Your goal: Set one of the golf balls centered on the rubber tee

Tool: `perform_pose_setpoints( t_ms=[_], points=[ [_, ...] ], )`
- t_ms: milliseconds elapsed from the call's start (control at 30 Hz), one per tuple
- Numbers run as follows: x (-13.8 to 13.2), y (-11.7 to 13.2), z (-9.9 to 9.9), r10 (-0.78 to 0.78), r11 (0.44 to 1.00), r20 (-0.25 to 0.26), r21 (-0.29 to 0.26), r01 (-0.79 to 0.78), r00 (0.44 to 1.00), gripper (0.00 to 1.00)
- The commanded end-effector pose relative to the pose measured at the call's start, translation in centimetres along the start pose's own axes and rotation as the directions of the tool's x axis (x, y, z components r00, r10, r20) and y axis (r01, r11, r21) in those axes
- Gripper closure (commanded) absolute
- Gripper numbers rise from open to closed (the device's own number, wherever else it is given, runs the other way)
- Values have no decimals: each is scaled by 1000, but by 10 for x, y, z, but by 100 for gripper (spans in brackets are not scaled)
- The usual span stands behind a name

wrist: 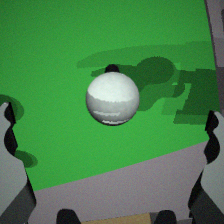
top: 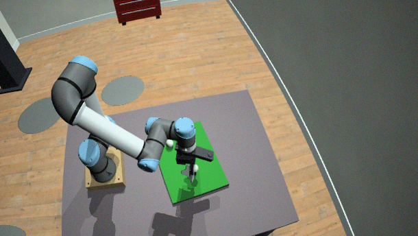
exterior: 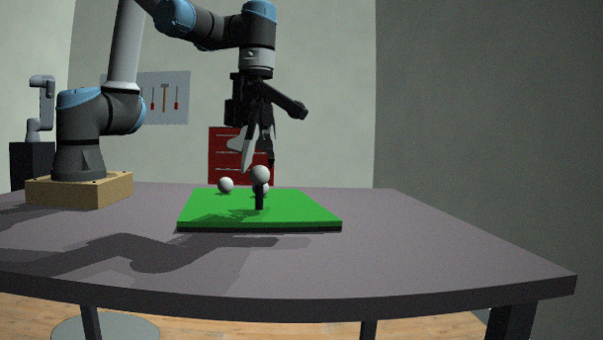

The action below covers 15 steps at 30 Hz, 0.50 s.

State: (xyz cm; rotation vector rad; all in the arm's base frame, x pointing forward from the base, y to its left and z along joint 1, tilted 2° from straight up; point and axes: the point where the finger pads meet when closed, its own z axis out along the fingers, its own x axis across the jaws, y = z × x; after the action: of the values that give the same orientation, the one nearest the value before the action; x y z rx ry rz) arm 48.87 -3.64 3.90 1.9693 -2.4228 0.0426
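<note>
Above the short black rubber tee point(exterior: 259, 202) on the green square mat point(exterior: 297, 214), my two-jaw pincer point(exterior: 257, 155) hangs spread and empty, a white dimpled golf ball point(exterior: 259, 174) perched on the tee; any brushing fingertip could knock it off.

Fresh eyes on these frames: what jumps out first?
A white golf ball perched on the black rubber tee, mid green mat. Directly above it hangs the gripper, open and empty. Two more golf balls lie on the mat's far side: one to the left, one half hidden behind the tee.
</note>
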Motion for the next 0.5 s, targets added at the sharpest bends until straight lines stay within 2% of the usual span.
perform_pose_setpoints(
  t_ms=[0, 67, 133, 333, 467],
  points=[
    [0, 0, -22, 0, 1000, 0, 2, 0, 1000, 0],
    [0, 1, -37, 0, 1000, 0, 2, 0, 1000, 0],
    [0, 1, -37, 0, 1000, 0, 2, 0, 1000, 0],
    [0, 1, -79, 0, 1000, 0, 2, 0, 1000, 0],
    [0, 1, -93, 0, 1000, 0, 2, 0, 1000, 0]
  ],
)
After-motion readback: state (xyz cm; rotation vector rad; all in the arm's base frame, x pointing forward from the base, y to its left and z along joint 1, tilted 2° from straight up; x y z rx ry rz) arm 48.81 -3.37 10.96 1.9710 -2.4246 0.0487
